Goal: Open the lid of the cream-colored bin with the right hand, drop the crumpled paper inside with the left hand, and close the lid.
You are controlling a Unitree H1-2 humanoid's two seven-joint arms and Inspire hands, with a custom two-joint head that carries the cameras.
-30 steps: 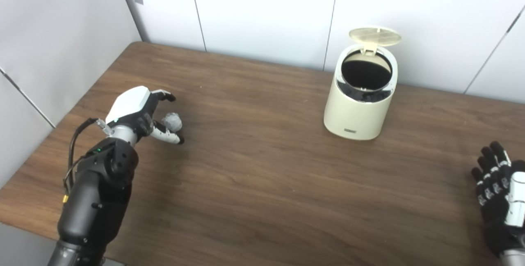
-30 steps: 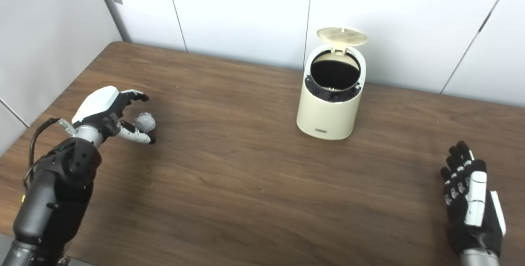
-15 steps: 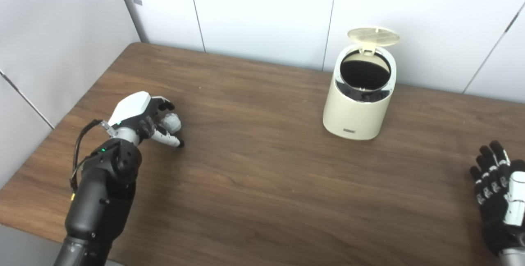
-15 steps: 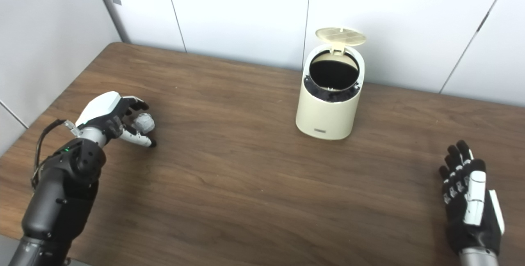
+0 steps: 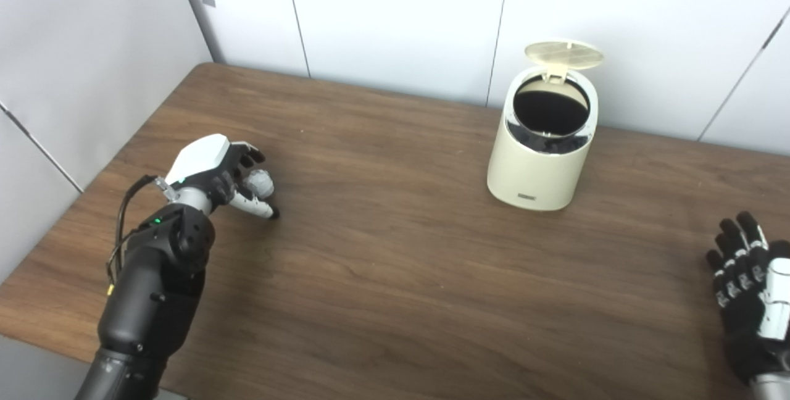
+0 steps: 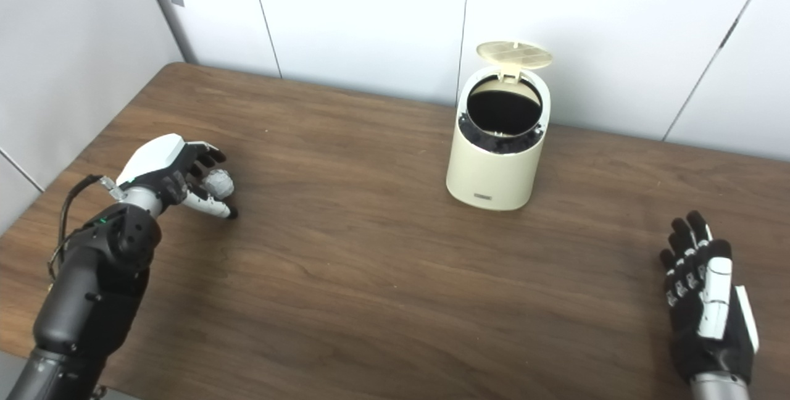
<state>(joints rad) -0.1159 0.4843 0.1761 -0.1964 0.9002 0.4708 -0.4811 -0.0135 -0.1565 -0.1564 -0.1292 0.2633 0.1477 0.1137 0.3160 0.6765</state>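
grey crumpled paper [image 5: 260,183] now between the closing left hand's fingers; right hand [image 6: 706,301] stays spread, empty.

You've got two glossy black arms: left hand [image 5: 213,171] has a white back shell, black-and-white fingers [image 5: 254,206], silver wrist collar, looped black cable, green LED; right hand [image 6: 706,301] is black with white panels.

A bare test room or lab, by the look of it: a plain dark wooden table [image 5: 395,276] pushed into a corner of smooth white wall panels [image 5: 395,17], with only a small bin [image 5: 537,159] on it.
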